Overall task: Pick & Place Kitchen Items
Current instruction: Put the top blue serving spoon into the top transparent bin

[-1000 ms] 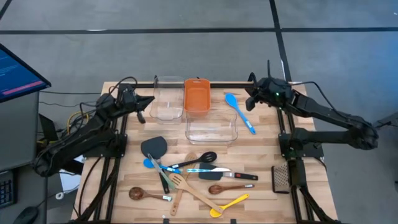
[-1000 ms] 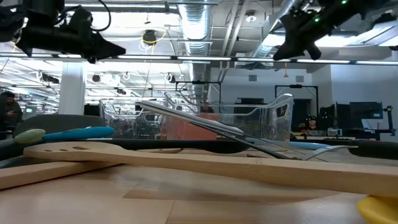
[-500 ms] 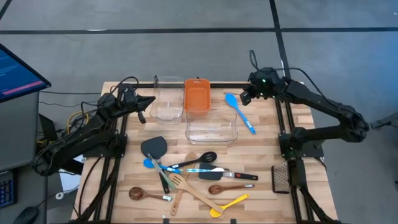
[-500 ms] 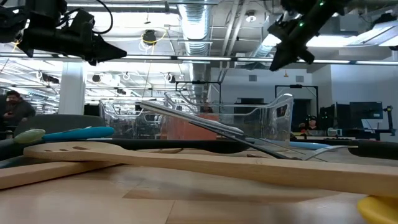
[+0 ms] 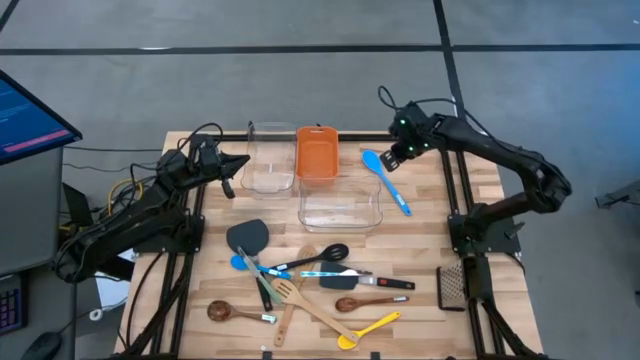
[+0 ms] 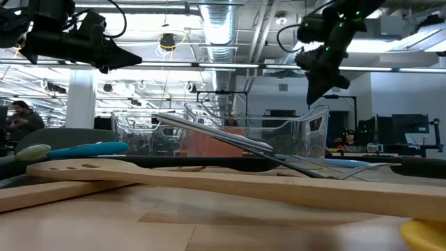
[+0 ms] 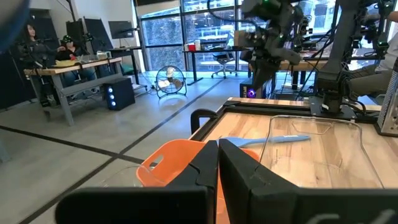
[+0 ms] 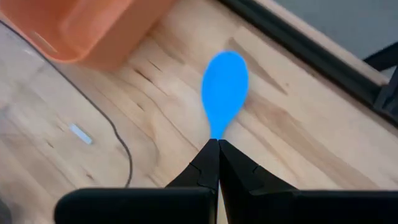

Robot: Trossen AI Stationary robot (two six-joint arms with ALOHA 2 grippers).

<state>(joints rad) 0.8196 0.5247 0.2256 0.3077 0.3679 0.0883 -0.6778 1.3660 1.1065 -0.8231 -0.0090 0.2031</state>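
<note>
At the left edge of the wooden table [image 5: 200,290], the left gripper [image 5: 243,161] hangs with its fingers pressed together, holding nothing, just beside a clear tub [image 5: 270,157]; this arm looks to be waiting. Next along the far side sit an orange bin [image 5: 317,151] and a second clear tub [image 5: 340,205], all three containers with no utensil in them.

Toward the near side lies the heap of kitchen items [image 5: 305,280]: a black turner [image 5: 248,237], a black ladle [image 5: 320,256], wooden spoons, a slotted wooden spatula [image 5: 288,300] and a yellow spoon [image 5: 370,327], several crossing one another and none yet moved.

Further right, apart from the heap, a blue spoon [image 5: 385,180] lies flat on the table beside the orange bin. The right gripper [image 5: 388,159] hovers above the spoon's bowl, fingers shut and empty; its wrist view shows the closed fingertips lined up with the spoon's neck.

By my reading, the step in hand is the approach to a first pick, this blue spoon. The next move calls for the fingers to open, straddle the thin handle and lower to the table before closing.
</note>
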